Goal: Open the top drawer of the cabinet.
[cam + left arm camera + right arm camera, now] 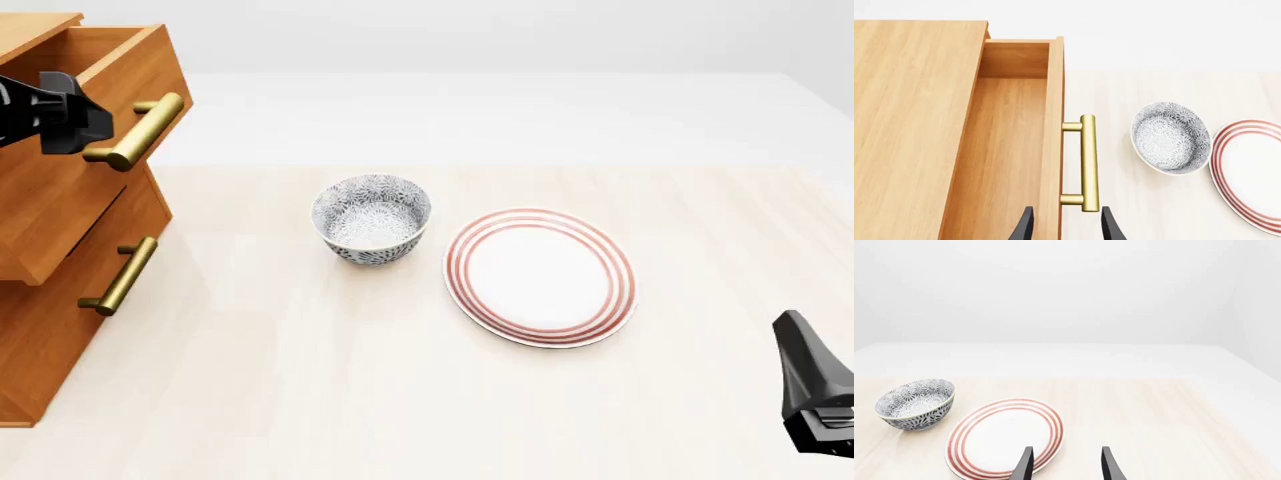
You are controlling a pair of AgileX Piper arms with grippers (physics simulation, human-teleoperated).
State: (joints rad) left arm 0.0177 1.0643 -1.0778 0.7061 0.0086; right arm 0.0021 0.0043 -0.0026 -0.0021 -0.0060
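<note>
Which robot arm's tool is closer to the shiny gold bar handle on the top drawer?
Left. The left tool straddles the near end of the brass bar handle; the right tool hovers far off, to the right of the red-ringed white plate.

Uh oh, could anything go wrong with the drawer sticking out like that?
Maybe. The top drawer is already pulled well out of the cabinet, so pulling more might slide it right out. The left gripper sits at the very end of the brass handle, jaws apart, so it could slip off. The bowl sits fairly near and could get bumped.
</note>
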